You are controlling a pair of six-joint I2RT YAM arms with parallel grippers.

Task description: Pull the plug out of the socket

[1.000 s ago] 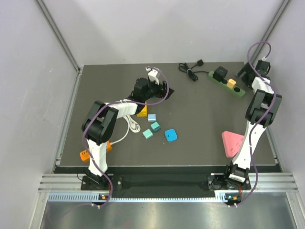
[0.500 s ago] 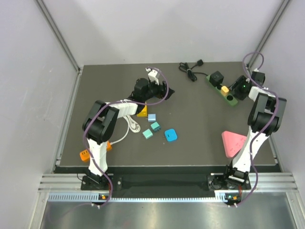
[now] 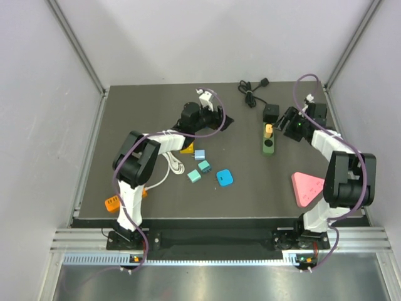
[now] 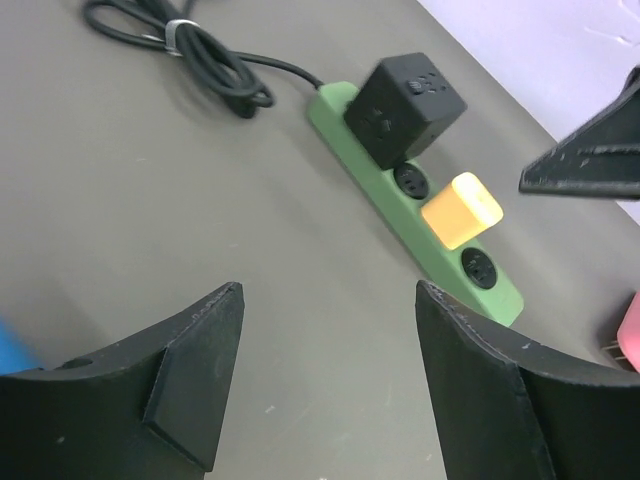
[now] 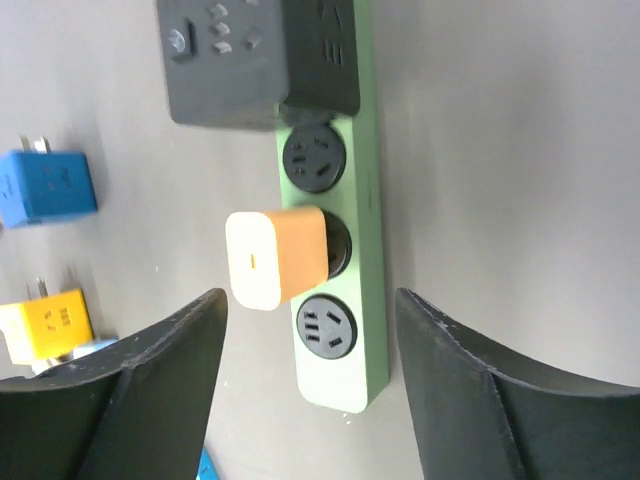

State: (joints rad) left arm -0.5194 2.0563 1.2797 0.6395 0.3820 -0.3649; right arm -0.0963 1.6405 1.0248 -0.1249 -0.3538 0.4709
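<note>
One socket (image 5: 372,150): black adapter (image 5: 225,60), orange plug (image 5: 275,258) seated; two outlets (image 5: 313,158) bare.

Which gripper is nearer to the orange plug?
Right. The right gripper hovers just beside the orange plug in the green strip; the left gripper is well off to its left.

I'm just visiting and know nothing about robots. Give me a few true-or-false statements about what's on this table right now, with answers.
The orange plug sits in the green power strip. True.
The strip is completely full. False: two outlets are empty.
The right gripper is clamped on the orange plug. False: its jaws are open, not touching it.
A black cube adapter fills the strip's end outlet. True.
</note>
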